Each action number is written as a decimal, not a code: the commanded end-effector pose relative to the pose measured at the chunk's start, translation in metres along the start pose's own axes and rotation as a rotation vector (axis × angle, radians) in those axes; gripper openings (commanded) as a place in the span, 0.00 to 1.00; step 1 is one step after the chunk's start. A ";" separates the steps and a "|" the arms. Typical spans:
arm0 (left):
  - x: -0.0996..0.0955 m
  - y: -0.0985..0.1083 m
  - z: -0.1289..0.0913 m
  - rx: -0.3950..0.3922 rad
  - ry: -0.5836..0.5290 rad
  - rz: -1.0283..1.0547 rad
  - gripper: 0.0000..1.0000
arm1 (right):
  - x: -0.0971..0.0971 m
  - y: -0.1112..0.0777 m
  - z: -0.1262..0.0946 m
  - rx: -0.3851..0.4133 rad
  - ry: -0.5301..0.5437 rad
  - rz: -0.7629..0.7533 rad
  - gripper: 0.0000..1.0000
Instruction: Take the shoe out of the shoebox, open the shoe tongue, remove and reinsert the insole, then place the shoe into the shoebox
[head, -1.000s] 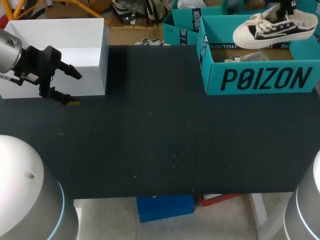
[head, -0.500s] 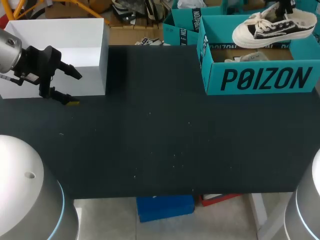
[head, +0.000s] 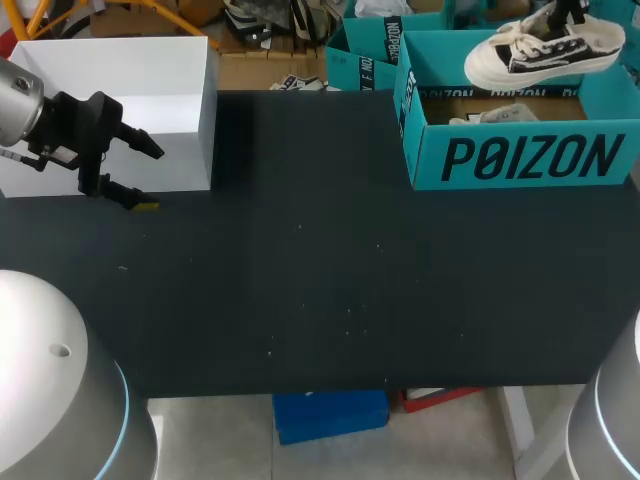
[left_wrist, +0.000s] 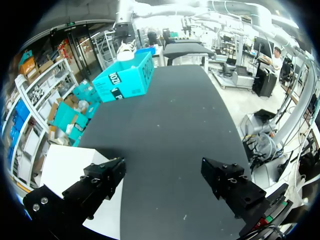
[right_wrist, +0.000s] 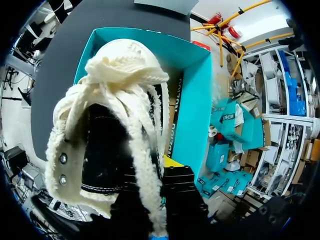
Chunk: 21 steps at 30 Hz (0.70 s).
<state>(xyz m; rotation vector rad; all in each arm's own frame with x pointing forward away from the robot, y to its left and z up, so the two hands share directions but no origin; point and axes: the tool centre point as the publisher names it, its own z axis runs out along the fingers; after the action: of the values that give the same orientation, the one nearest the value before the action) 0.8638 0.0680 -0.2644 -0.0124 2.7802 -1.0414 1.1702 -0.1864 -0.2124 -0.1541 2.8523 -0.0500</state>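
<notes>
A black and cream sneaker (head: 545, 50) with white laces hangs above the open teal shoebox (head: 520, 160) at the table's far right. My right gripper (head: 571, 14) is shut on the side of its collar from above. In the right wrist view the sneaker (right_wrist: 112, 130) fills the space ahead of the right gripper (right_wrist: 166, 167), with the shoebox (right_wrist: 192, 100) below it. My left gripper (head: 146, 178) is open and holds nothing, far off at the left beside a white box (head: 150, 90). Seen from the left wrist, the left gripper (left_wrist: 165, 175) points across the table toward the shoebox (left_wrist: 125, 80).
Something pale (head: 492, 116) lies inside the shoebox. The white box stands at the table's far left corner. The black tabletop (head: 320, 280) stretches between the two boxes. More teal boxes (head: 365, 55) sit just behind the table.
The sneaker has shifted slightly over the shoebox in my right gripper. The left arm has not moved.
</notes>
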 end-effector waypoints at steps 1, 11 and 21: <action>0.001 0.001 0.001 0.000 -0.003 0.002 1.00 | -0.029 -0.003 0.019 -0.018 0.035 -0.007 0.00; 0.001 0.001 0.001 0.000 -0.003 0.002 1.00 | -0.057 -0.007 0.055 -0.048 0.060 -0.013 0.00; 0.001 0.001 0.001 0.000 -0.003 0.002 1.00 | -0.068 -0.001 0.092 -0.060 0.090 -0.006 0.00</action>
<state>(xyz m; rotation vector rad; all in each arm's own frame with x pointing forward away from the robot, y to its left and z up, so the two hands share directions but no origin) 0.8638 0.0681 -0.2644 -0.0126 2.7802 -1.0414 1.2375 -0.1845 -0.2733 -0.1733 2.9039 0.0242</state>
